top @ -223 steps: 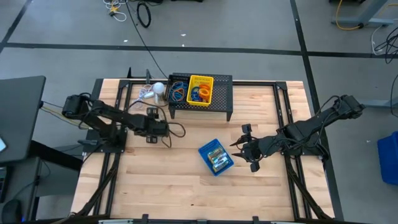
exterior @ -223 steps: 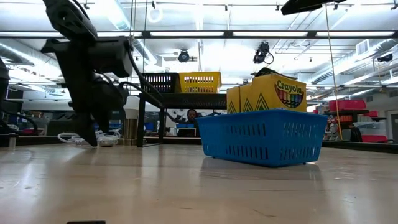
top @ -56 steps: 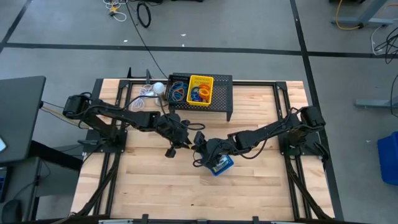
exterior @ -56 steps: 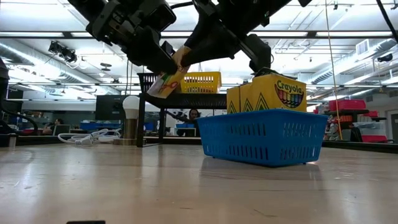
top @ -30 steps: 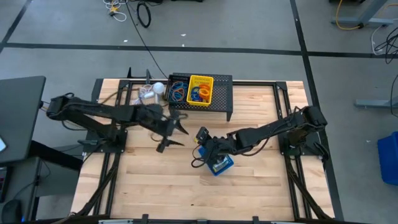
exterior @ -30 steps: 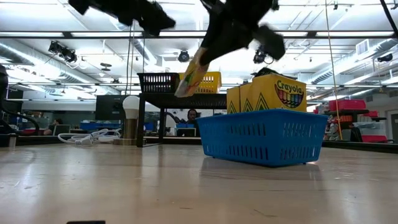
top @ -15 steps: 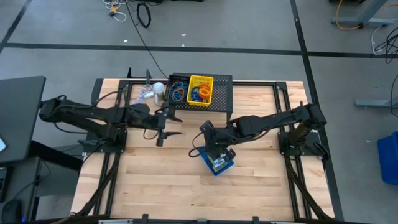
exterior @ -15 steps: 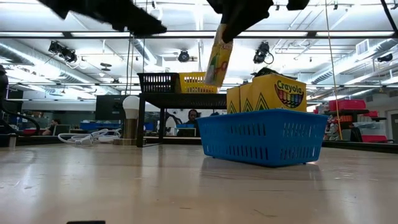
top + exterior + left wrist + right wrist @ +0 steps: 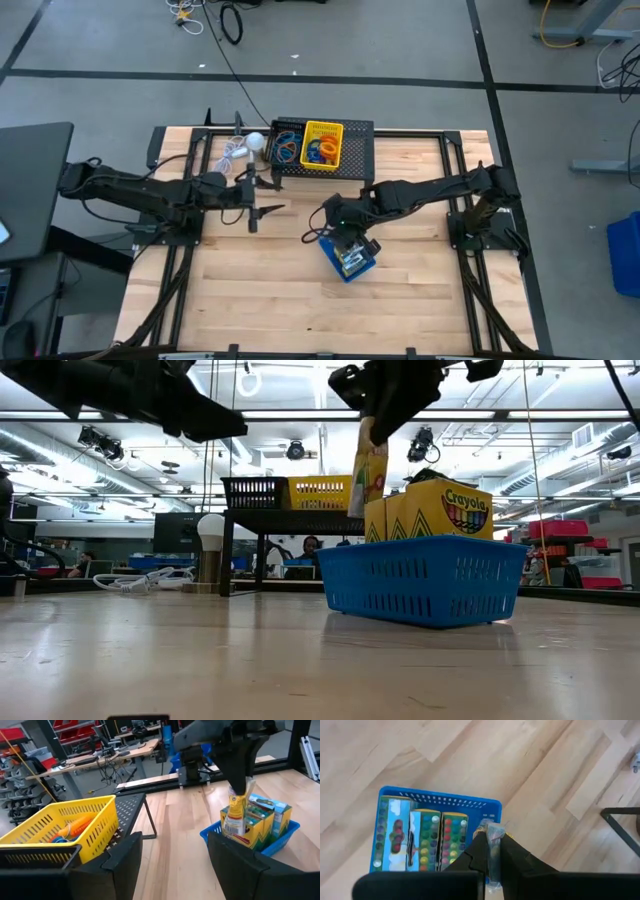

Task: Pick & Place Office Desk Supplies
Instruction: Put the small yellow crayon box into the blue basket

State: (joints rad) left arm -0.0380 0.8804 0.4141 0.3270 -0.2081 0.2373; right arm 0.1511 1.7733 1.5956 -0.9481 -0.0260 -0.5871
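My right gripper [image 9: 340,222] is shut on a clear plastic packet with a yellow label, which hangs over one end of the blue mesh tray [image 9: 350,270]. Three crayon boxes [image 9: 420,840] stand side by side in that tray. My left gripper [image 9: 262,197] is open with nothing between its fingers, left of the tray and in front of the black mesh stand. On the stand sit the yellow tray [image 9: 323,145] and the black tray [image 9: 286,147], both with coloured rubber bands in them. My right gripper pinches the packet's top end [image 9: 493,831] between its two fingers, coming at it from above and slanting down. The packet hangs upright below the fingers [image 9: 385,410]. Its lower end [image 9: 231,832] sits beside the boxes; whether it touches the tray I cannot tell.
The large black mesh stand [image 9: 360,160] rises at the table's far middle. A white round object with a cord [image 9: 255,141] lies to its left. Bare wood lies in front of the blue tray and to its right.
My right gripper has carried the packet toward the blue tray and turned it from tilted to upright over the tray's end. My left gripper, still open, has drawn back toward the table's left edge.
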